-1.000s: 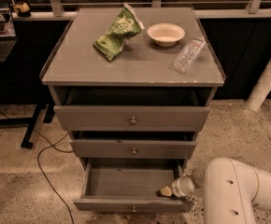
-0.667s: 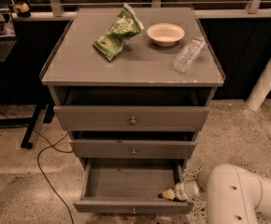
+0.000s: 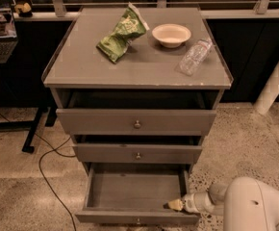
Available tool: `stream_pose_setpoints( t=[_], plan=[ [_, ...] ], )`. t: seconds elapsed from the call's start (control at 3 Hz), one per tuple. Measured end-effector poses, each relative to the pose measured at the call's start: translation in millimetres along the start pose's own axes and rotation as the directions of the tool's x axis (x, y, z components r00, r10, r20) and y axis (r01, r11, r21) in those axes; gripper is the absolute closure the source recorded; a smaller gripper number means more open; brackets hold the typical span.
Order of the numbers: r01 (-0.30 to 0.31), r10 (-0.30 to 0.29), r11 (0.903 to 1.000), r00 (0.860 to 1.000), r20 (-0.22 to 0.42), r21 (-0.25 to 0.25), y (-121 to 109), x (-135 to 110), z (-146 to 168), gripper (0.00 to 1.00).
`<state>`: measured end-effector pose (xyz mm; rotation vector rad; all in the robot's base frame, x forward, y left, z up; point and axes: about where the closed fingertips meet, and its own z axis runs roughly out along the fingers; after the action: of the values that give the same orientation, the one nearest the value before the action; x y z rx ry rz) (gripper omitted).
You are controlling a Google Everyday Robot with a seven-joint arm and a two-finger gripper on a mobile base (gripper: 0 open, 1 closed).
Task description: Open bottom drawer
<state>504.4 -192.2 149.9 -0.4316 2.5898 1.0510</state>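
Note:
The grey bottom drawer of the cabinet is pulled out toward me; its inside shows and looks empty, and its small round knob sits at the centre of the front panel. My gripper is at the drawer's front right corner, just inside the front panel, pointing left. The white arm reaches in from the lower right. The middle drawer and the top drawer above it stick out slightly.
On the cabinet top lie a green snack bag, a white bowl and a clear plastic bottle. A black cable runs over the floor at the left. A white post stands at the right.
The gripper has moved toward the drawer's front right corner. The bottom drawer stands about as far out as before.

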Motion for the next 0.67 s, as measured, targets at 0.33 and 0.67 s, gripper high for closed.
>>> stream_pose_setpoints(
  t=[0.33, 0.67],
  plan=[
    [0.0, 0.0, 1.0, 1.0, 0.0, 0.0, 3.3, -2.0, -1.7, 0.58],
    [0.053, -0.054, 0.9984, 0.995, 0.082, 0.02, 12.6, -29.9, -21.4, 0.35]
  ],
)
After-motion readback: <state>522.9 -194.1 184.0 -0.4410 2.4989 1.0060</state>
